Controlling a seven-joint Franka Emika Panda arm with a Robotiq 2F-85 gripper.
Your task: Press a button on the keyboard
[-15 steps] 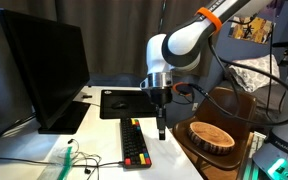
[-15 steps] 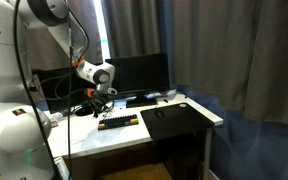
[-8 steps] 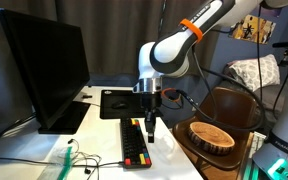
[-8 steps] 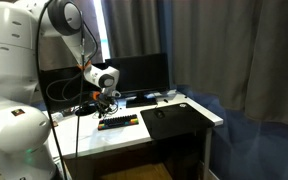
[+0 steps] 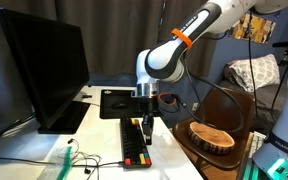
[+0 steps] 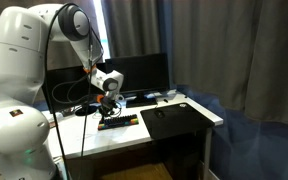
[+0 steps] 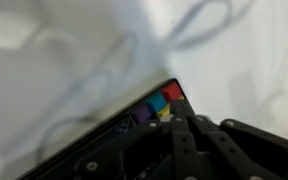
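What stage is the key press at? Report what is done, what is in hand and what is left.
Done: the gripper is over the near end of the keyboard, pointing down. In hand: closing the last gap. The wrist view shows the coloured keys right beside the gripper, but it is too blurred to confirm contact. Left: the press itself, then lifting clear.

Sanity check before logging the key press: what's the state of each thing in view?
gripper: shut, pointing down over the keyboard; contact unclear.
keyboard: lying flat, keys up.
monitor: upright, screen dark.
black mat: lying flat.
wood-slice cushion: lying flat.
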